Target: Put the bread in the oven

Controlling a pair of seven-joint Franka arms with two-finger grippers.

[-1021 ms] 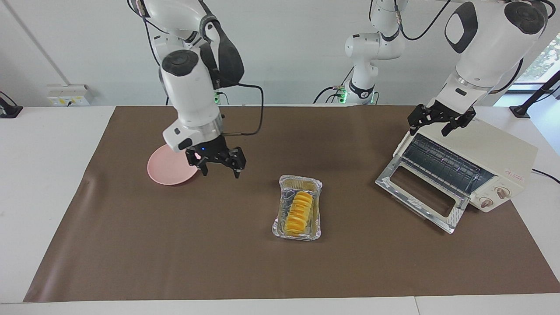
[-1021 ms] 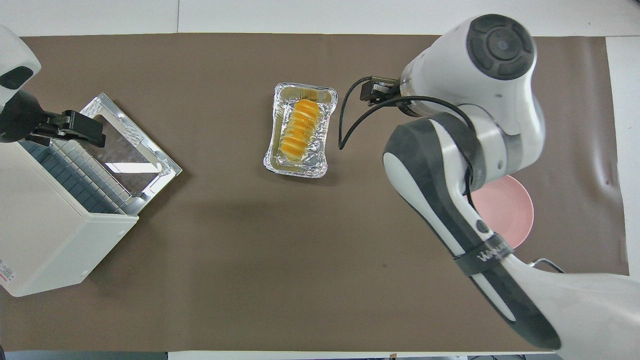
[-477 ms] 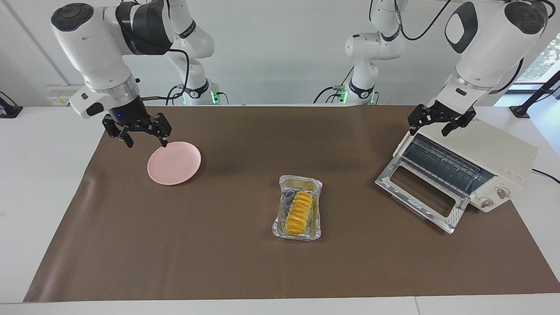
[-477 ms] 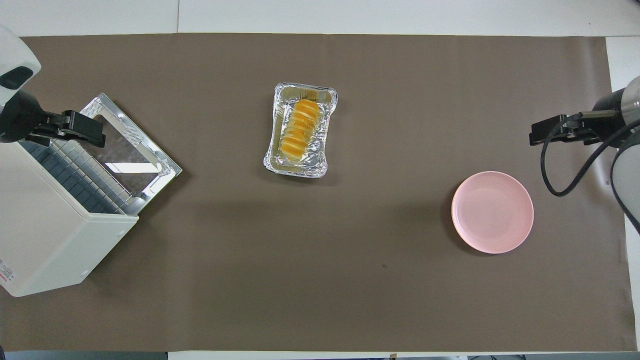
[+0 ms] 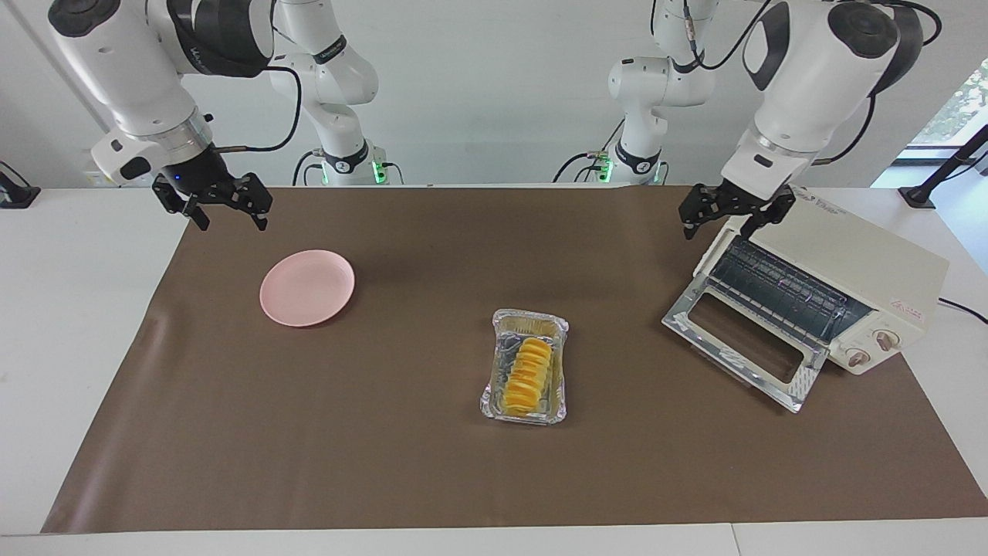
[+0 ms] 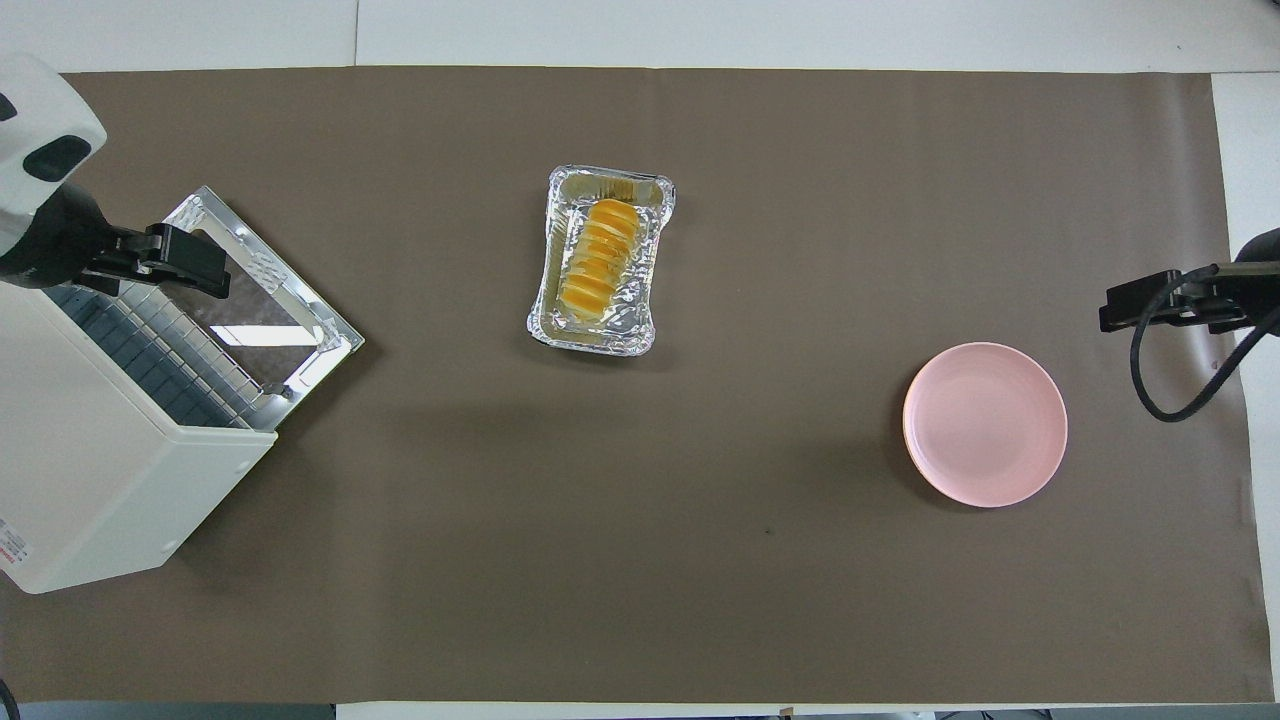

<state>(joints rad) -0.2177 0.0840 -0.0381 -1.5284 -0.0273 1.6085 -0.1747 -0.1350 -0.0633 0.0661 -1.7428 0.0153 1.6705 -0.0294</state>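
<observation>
Cream oven (image 5: pixel 849 266) bears a small red label, lettering unreadable.

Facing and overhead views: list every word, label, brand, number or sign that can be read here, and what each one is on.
No text reads clearly.
Red mark on the oven, on its top above the knobs: too small to read.
Red print on the oven's casing at the overhead view's edge: cut off, unreadable.
Lettering on the right arm's dark link: blurred.
Lettering on the oven top beside the left gripper: blurred.
Bread, foil tray, pink plate: none.
</observation>
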